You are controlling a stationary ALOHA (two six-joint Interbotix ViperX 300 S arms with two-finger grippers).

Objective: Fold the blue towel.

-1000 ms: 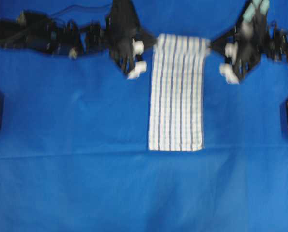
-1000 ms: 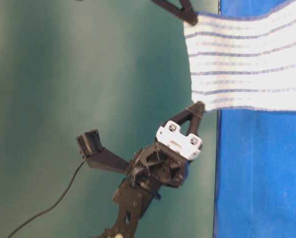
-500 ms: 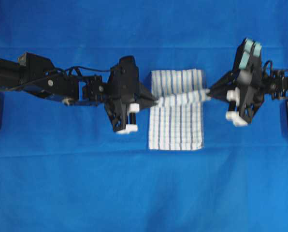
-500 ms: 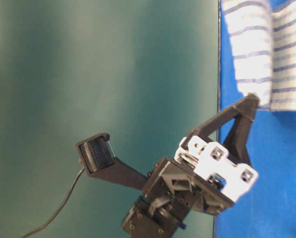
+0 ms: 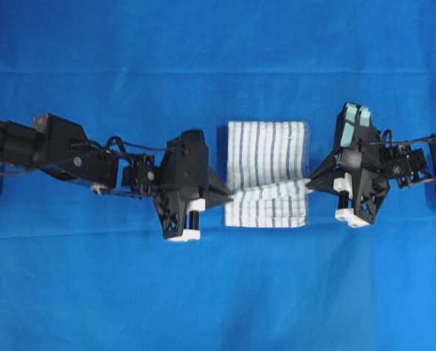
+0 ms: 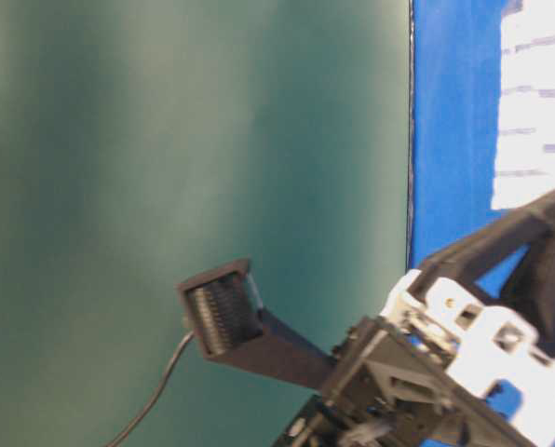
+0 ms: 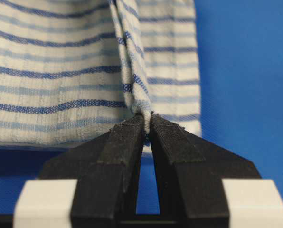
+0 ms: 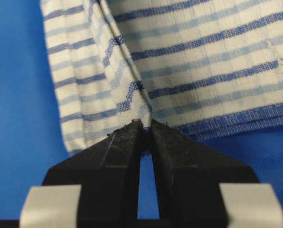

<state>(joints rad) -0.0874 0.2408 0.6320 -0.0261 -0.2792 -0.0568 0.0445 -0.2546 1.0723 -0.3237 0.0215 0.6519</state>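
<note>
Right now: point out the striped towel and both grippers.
blue towel (image 5: 268, 142): overhead view, flat striped upper part.
left gripper (image 7: 146, 124): left wrist view, pinched fingertips.
right gripper (image 8: 145, 129): right wrist view, pinched fingertips.

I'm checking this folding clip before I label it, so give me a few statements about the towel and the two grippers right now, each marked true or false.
1. The left gripper is shut on a corner of the blue towel. True.
2. The right gripper is open and clear of the towel. False: it is shut on a pinched corner of the cloth.
3. The towel lies spread out flat in one layer. False: its held edge is carried over the part that lies on the blue sheet, so the layers overlap.
4. The two grippers hold the towel from opposite sides. True.
5. The towel has red stripes. False: they are dark blue and light blue on white.
</note>
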